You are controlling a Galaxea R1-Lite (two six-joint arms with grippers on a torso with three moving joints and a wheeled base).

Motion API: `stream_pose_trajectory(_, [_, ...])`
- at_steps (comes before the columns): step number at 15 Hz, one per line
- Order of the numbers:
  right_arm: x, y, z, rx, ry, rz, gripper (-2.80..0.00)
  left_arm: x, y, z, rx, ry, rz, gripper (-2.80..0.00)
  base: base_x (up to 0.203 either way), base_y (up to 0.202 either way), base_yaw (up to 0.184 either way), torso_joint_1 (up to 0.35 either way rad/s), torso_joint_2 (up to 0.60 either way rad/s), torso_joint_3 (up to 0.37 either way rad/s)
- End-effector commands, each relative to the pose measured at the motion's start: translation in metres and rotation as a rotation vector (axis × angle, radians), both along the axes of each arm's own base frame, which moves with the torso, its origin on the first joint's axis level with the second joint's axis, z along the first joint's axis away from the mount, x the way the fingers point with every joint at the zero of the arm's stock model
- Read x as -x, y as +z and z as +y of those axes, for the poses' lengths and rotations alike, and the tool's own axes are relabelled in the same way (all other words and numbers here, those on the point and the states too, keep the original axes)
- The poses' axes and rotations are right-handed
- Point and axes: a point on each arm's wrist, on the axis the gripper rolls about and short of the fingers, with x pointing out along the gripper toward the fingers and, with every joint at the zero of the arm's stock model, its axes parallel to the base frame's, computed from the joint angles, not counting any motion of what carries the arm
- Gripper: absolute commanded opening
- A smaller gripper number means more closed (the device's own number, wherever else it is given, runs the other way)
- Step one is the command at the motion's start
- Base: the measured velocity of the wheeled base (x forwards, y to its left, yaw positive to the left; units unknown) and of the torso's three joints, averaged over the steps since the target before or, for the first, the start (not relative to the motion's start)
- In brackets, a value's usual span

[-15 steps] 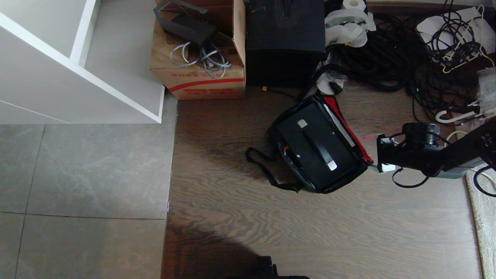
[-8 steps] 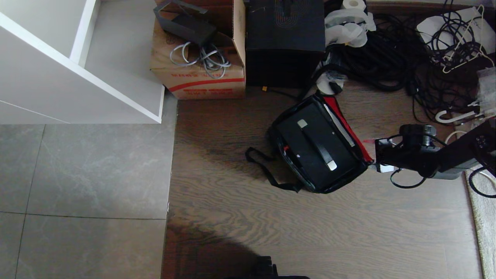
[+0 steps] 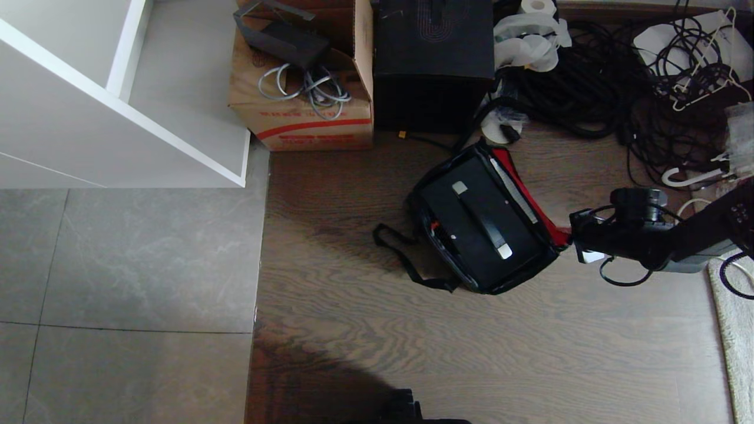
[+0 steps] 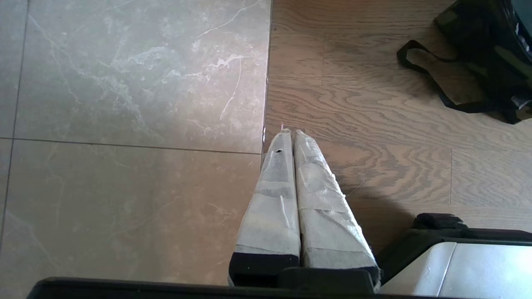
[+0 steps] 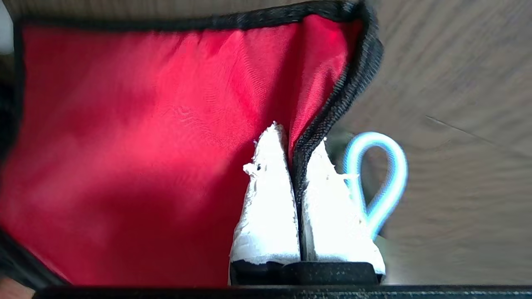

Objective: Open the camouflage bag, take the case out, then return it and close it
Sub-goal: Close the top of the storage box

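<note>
1. The camouflage bag (image 3: 471, 235) lies open on the wooden floor (image 3: 471, 353), in front of the tall black box (image 3: 433, 59), with the brown carton (image 3: 306, 112) beside that box.
2. The case (image 3: 480, 221) sits inside the bag, its strap handle facing up between two silver brackets.
3. The bag's red-lined lid (image 5: 145, 145) is folded back on the side of the bag away from the carton.
4. The right hand (image 5: 297, 145) is at the lid's corner, clenched on its black-bound edge (image 5: 332, 116), one taped finger on the red lining and one outside.
5. The bag's black strap (image 3: 406, 259) trails on the floor on the bag's opposite side.
6. The left hand (image 4: 290, 133) is clenched on nothing, over the floor well apart from the bag, where tile (image 4: 124, 124) meets wood.
</note>
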Motion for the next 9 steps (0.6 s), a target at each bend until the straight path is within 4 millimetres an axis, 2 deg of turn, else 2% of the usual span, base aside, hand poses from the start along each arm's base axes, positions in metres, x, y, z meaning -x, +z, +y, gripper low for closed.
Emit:
stream_pose_trajectory(1, [0.012, 0.009, 0.004, 0.07, 0.04, -0.005, -2.8, 0.0, 0.0, 0.0, 0.0, 0.0, 0.0, -2.8, 0.0, 0.0, 0.0, 0.0, 0.0, 0.0])
stream_pose_trajectory(5, [0.029, 0.029, 0.018, 0.17, 0.101, -0.05, -2.8, 0.0, 0.0, 0.0, 0.0, 0.0, -0.001, -2.8, 0.0, 0.0, 0.0, 0.0, 0.0, 0.0])
stream_pose_trajectory(9, [0.049, 0.03, 0.039, 0.245, 0.155, -0.149, -2.8, 0.0, 0.0, 0.0, 0.0, 0.0, -0.001, -2.8, 0.0, 0.0, 0.0, 0.0, 0.0, 0.0])
